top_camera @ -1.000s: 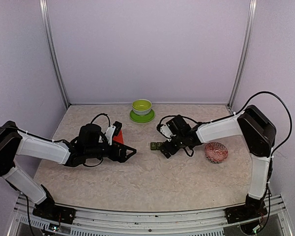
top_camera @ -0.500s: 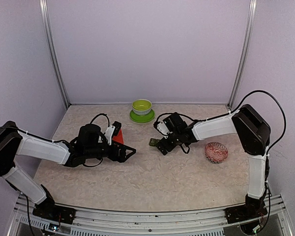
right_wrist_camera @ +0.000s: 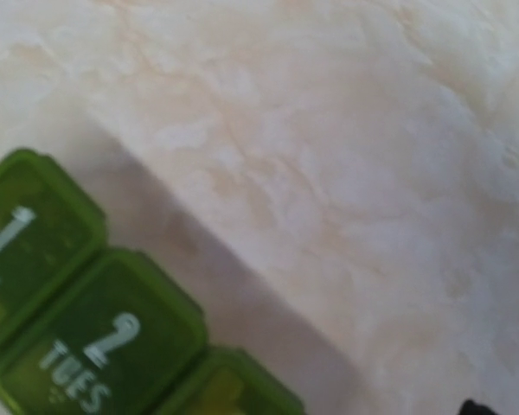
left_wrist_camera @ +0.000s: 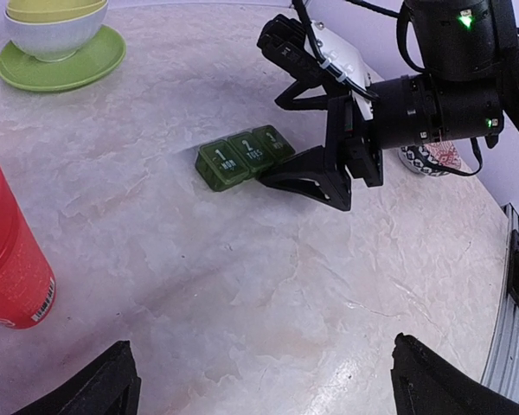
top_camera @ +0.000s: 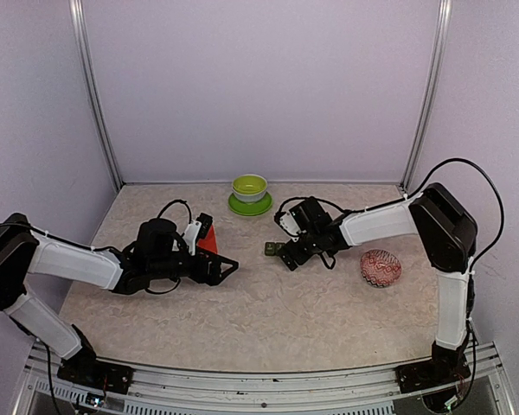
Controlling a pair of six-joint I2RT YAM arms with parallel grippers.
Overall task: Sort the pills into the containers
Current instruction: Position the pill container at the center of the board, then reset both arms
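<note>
Here, my right wrist view cuts off the third lid of the containers (right_wrist_camera: 86, 346), and shut lids hide their contents. This dark green strip, marked 1 and 2 TUES, lies mid-table, just beside my right gripper (top_camera: 284, 252), whose jaws are spread. My left gripper (left_wrist_camera: 268, 380) gapes empty.

probably a robotics lab test cell: plain pale lilac wall panels (top_camera: 259, 86), silver aluminium corner posts (top_camera: 98, 104), a beige marble-patterned tabletop (top_camera: 268, 316), and a metal mounting rail (top_camera: 242, 380) at its near edge.
</note>
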